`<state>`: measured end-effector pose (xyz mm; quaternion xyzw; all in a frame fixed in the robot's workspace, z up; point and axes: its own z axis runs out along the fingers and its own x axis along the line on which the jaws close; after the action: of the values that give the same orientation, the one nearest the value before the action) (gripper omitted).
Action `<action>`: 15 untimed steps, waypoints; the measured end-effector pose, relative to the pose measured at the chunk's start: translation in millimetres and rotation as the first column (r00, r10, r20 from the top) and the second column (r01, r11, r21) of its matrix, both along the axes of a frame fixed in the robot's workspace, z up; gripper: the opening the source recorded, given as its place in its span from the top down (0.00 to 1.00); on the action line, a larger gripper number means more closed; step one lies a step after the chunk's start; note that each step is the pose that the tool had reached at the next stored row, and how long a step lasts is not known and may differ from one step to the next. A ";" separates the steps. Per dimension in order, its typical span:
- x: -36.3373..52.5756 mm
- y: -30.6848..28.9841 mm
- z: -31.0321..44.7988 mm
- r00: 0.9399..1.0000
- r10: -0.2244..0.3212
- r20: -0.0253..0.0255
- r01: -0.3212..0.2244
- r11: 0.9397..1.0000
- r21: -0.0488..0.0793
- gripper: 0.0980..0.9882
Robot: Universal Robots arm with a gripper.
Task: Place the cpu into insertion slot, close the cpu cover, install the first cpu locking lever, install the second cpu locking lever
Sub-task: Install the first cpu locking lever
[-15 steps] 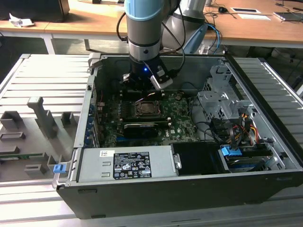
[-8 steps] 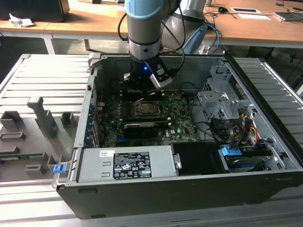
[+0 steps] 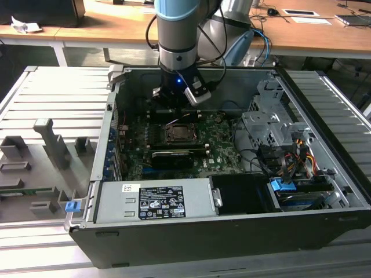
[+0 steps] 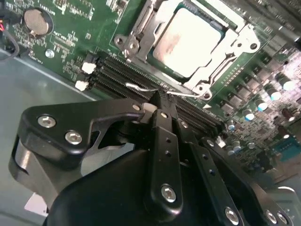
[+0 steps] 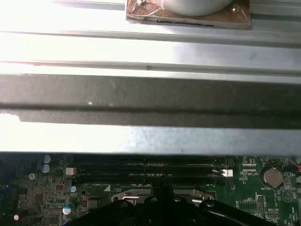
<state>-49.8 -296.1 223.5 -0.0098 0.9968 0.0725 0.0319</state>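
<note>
Showing dull silver cpu (image 4: 188,40) under cpu cover (image 4: 139,29) | end effector (image 4: 159,102) closed, possibly on lever (image 4: 138,87)

I see the chip (image 4: 188,40), a flat square with a dull silver-grey top, seated level in the socket (image 4: 225,70), whose dark edge shows along one side of it. The cover (image 4: 237,35), a thin grey metal frame, lies flat around the chip, which shows through its square window. A thin wire lever (image 4: 186,94) runs just outside one edge of the cover.
</note>
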 end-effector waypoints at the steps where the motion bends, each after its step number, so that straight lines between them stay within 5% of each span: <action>1: 1.6 1.2 -0.3 1.000 0.000 0.000 0.000 1.000 0.000 0.99; 4: 12.7 3.1 -3.9 1.000 0.000 0.000 0.000 1.000 0.000 0.99; 15: 14.6 3.1 -9.1 1.000 0.000 0.000 0.000 1.000 0.000 0.99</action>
<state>-35.2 -293.0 214.4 -0.0099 0.9968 0.0723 0.0317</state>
